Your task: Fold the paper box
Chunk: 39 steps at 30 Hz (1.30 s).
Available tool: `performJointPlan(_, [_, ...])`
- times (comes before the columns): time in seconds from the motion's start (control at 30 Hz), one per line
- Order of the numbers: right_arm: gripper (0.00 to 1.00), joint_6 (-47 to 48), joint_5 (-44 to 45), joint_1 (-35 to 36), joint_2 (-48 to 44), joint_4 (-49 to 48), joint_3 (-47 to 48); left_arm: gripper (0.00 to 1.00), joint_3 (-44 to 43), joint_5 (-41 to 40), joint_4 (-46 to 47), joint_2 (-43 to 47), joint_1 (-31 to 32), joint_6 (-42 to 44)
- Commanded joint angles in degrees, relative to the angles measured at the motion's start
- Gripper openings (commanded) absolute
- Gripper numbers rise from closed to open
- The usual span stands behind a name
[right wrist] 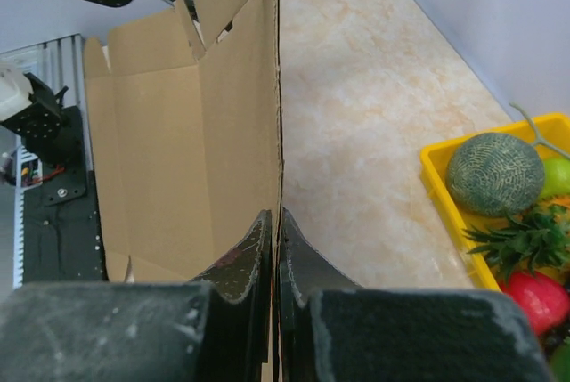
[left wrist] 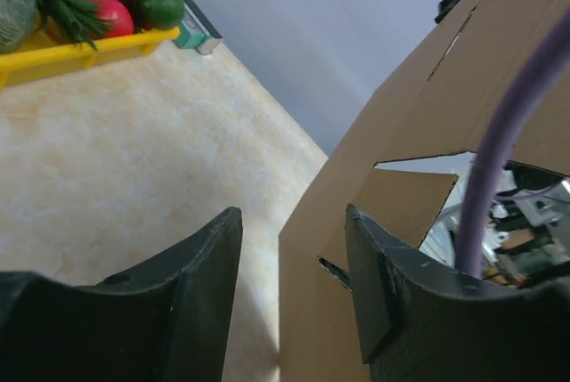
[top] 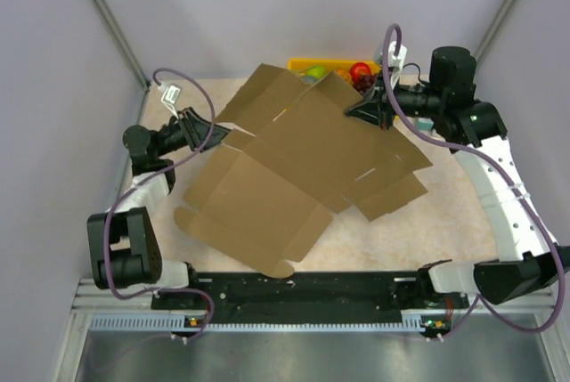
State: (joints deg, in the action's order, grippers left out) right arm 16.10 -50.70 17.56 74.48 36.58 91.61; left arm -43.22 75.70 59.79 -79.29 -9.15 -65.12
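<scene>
The paper box (top: pixel 294 150) is a brown die-cut cardboard sheet with flaps and creases, held tilted above the table's middle. My right gripper (top: pixel 361 110) is shut on its far right edge. In the right wrist view the right gripper (right wrist: pixel 277 231) pinches the thin edge of the sheet (right wrist: pixel 178 150), which stands upright. My left gripper (top: pixel 207 133) is open at the sheet's left edge. In the left wrist view the left gripper (left wrist: pixel 294 253) has the cardboard (left wrist: pixel 427 133) edge between its spread fingers (left wrist: pixel 209 257), near the right one; contact cannot be told.
A yellow tray of fruit (top: pixel 298 65) stands at the back of the table, behind the sheet; it also shows in the left wrist view (left wrist: pixel 80 48) and the right wrist view (right wrist: pixel 434 182). Grey walls close in the sides. The black base rail (top: pixel 294 288) runs along the near edge.
</scene>
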Motion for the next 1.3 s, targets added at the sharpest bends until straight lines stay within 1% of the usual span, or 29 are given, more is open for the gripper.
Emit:
performJointPlan(0.0, [0.00,-1.5,-9.5,-1.9,2.1,-2.9,2.9,0.54,-2.4,1.6,35.8,-6.5,0.6,-26.0])
performJointPlan(0.03, [0.00,-1.8,-11.0,-2.1,2.4,-2.8,3.2,0.53,-2.6,2.2,35.8,-6.9,1.1,-26.1])
performJointPlan(0.1, [0.00,-1.9,-10.7,-2.0,3.1,-3.0,3.3,0.51,-2.3,3.0,35.8,-6.6,3.2,-24.4])
performJointPlan(0.17, [0.00,-1.7,-7.9,-2.3,3.2,-2.9,3.4,0.43,-1.5,3.6,35.7,-5.2,3.8,-23.6])
performJointPlan(0.2, [0.00,-1.6,-6.7,-2.4,3.1,-3.0,3.3,0.42,-0.6,3.7,35.8,-4.6,3.8,-22.4])
performJointPlan(0.33, [0.00,-2.1,-4.2,-4.4,3.0,-3.3,3.4,0.44,0.5,3.4,35.8,-1.1,3.6,-21.5])
performJointPlan(0.37, [0.00,-2.1,-4.1,-4.6,3.1,-3.4,3.3,0.47,0.7,3.2,35.1,0.4,3.7,-21.1])
performJointPlan(0.43, [0.00,-2.2,-4.4,-4.7,3.2,-3.4,3.4,0.49,0.5,3.7,31.7,1.8,3.8,-17.7])
performJointPlan(0.47, [0.00,-3.0,-5.1,-4.6,3.2,-3.6,3.5,0.50,0.5,3.8,25.9,2.9,3.9,-15.8])
performJointPlan(0.5, [0.00,-3.4,-5.9,-4.6,3.4,-3.8,3.6,0.50,0.9,3.8,23.1,3.5,4.1,-11.3])
performJointPlan(0.57, [0.00,-4.4,-7.7,-4.7,3.5,-4.1,3.7,0.52,1.6,3.7,15.7,5.5,5.5,-6.9])
performJointPlan(0.63, [0.00,-5.1,-9.3,-4.6,3.0,-4.8,3.0,0.52,2.2,2.9,5.6,7.3,6.5,3.4])
performJointPlan(0.67, [0.00,-6.1,-9.9,-4.7,2.6,-5.8,2.6,0.52,2.0,1.8,-0.7,9.9,6.9,8.5])
performJointPlan(0.7, [0.00,-6.6,-10.4,-4.6,2.1,-6.5,2.3,0.52,0.7,0.6,-18.3,11.2,7.5,21.4])
performJointPlan(0.73, [0.00,-7.0,-11.0,-4.7,1.8,-7.0,1.7,0.52,-0.7,-3.7,-28.0,12.6,8.3,29.2])
performJointPlan(0.77, [0.00,-7.7,-11.3,-4.6,1.3,-7.7,1.6,0.52,-2.8,-6.0,-39.8,14.4,10.5,37.2])
performJointPlan(0.8, [0.00,-8.0,-11.4,-4.6,1.1,-8.0,1.5,0.51,-6.3,-7.8,-51.7,14.9,11.5,48.1])
performJointPlan(0.83, [0.00,-8.3,-11.8,-4.7,0.8,-8.3,1.3,0.50,-6.6,-12.2,-53.0,15.5,12.2,49.8])
performJointPlan(0.9, [0.00,-9.6,-12.9,-4.7,0.3,-9.8,0.8,0.49,-4.9,-16.1,-52.2,17.6,12.8,49.1])
performJointPlan(0.93, [0.00,-10.1,-13.1,-4.6,0.1,-10.6,0.0,0.45,-3.9,-17.4,-49.8,18.5,12.8,49.0])
performJointPlan(0.97, [0.00,-10.6,-13.0,-4.6,-0.2,-11.1,-0.3,0.43,-3.0,-20.9,-49.6,19.9,12.9,49.2])
performJointPlan(1.07, [0.00,-10.9,-12.5,-4.6,-0.6,-11.4,-1.2,0.36,-1.0,-24.5,-49.9,21.7,13.3,50.0])
performJointPlan(1.13, [0.00,-11.3,-12.8,-4.6,-1.1,-12.5,-1.5,0.35,0.0,-25.4,-50.0,22.4,13.5,49.8])
performJointPlan(1.27, [0.00,-13.4,-12.7,-3.9,-1.4,-14.0,-1.8,0.35,3.3,-30.2,-46.5,25.4,15.4,48.0])
